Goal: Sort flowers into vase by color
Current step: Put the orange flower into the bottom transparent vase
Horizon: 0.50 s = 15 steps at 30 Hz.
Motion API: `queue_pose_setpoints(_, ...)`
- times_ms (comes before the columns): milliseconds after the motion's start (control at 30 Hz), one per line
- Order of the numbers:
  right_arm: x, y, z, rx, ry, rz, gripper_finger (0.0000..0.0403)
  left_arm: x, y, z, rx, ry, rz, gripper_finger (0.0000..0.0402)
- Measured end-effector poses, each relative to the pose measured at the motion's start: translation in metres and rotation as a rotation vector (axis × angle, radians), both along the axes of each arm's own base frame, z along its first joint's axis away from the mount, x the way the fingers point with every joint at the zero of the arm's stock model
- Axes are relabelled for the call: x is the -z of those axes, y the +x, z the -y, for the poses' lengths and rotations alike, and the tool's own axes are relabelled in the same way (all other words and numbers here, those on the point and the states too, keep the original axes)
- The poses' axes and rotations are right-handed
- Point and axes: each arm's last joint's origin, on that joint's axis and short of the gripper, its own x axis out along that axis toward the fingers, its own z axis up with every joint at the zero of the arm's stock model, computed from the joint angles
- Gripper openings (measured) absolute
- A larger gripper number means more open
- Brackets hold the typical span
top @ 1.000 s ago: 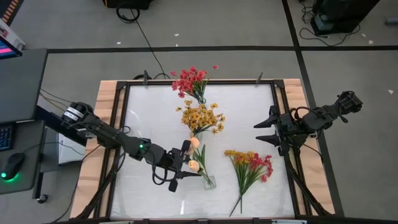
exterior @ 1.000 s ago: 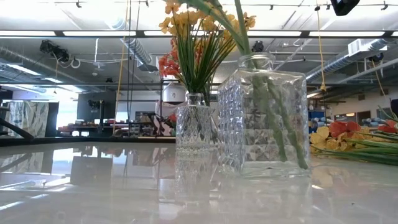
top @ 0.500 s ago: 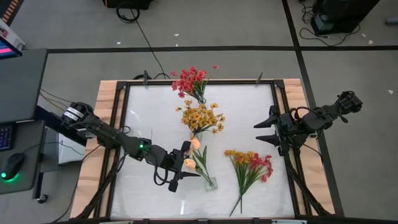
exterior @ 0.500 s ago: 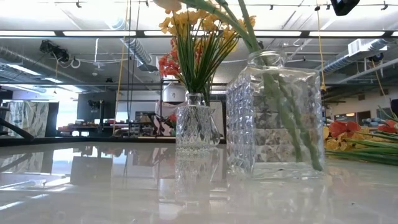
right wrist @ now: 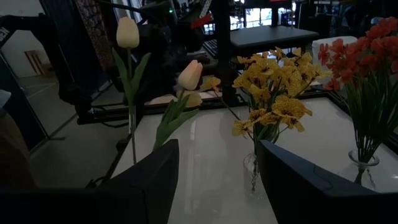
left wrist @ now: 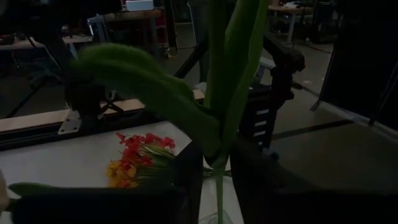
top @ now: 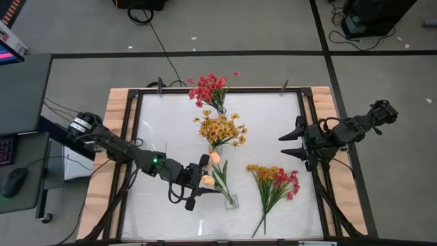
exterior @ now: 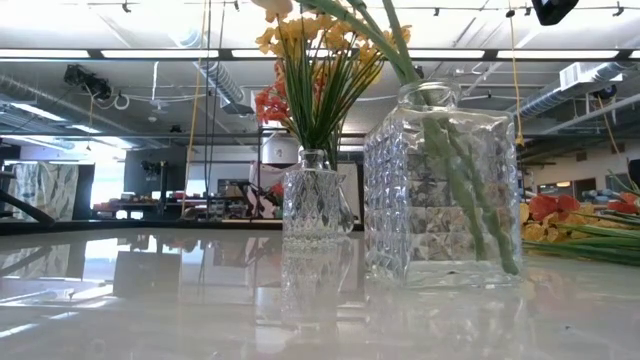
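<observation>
A square cut-glass vase (top: 230, 201) (exterior: 440, 190) stands near the table's middle front. It holds two peach tulips (top: 214, 157) (top: 208, 180) that lean toward the left. My left gripper (top: 203, 183) reaches in from the left and is closing around one tulip's stem (left wrist: 219, 180). The small vase farther back (top: 216, 142) holds yellow flowers (top: 220, 128), and the farthest vase holds red flowers (top: 210, 87). A loose bunch of red and yellow flowers (top: 273, 181) lies flat on the table. My right gripper (top: 285, 145) hangs open at the right edge. My left gripper has a tulip's stem (left wrist: 219, 177) between its two fingers (left wrist: 189, 180), just below where the long leaves (left wrist: 233, 74) branch off. The fingers come in level from the table's left and lie across the stem. The stem's lower end stands in the glass vase.
The table is white and glossy, with a dark frame and wooden side rails (top: 116, 116). The loose bunch lies between the square vase and my right gripper. Cables and floor tape (top: 205, 53) lie beyond the far edge.
The square vase has shifted a little toward the table's right. Its stems now lean more steeply, and one tulip's bud has tipped toward my left gripper. Both arms have kept still.
</observation>
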Motion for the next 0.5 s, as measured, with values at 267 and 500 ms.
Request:
queue_pose_setpoints(267,0.0000,0.0000,0.0000,0.000,0.000,0.000,0.0225,0.0001,0.0000,0.0000,-0.001,-0.009,-0.004,0.0019)
queue_pose_setpoints(500,0.0000,0.0000,0.0000,0.000,0.000,0.000,0.0225,0.0050,-0.0007,-0.0004,-0.002,0.014,-0.050,0.0020)
